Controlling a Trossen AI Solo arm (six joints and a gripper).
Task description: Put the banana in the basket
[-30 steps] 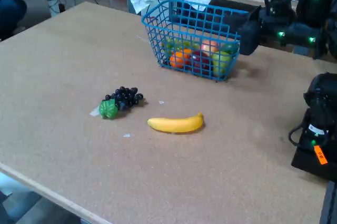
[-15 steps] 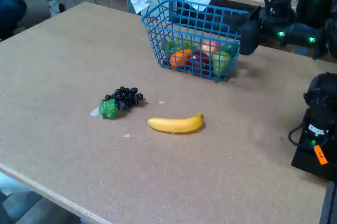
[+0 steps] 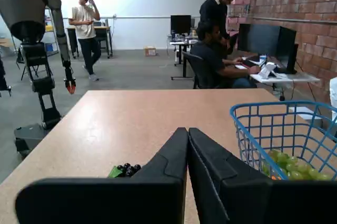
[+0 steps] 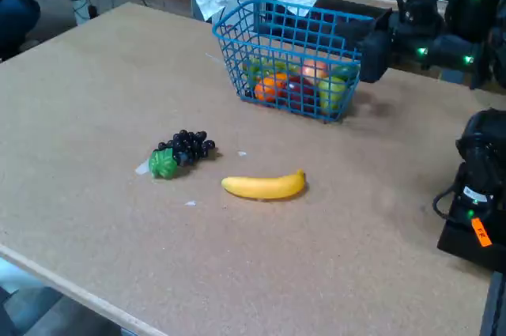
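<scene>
Yellow banana [image 4: 264, 186] lies flat on brown particleboard surface [image 4: 95, 99], stem tip toward right in fixed view, well apart from blue wire-mesh basket [image 4: 289, 58], on near side of it. Dark grape bunch [image 4: 182, 151] with green leaf just left of banana, not touching. Basket holds mixed toy fruit: orange, red, green pieces. End effector [image 3: 188, 137] fingers pressed together, holding nothing; in wrist view basket sits to its right, grape bunch low left. Black arm hovers at basket's right side, fixed view.
</scene>
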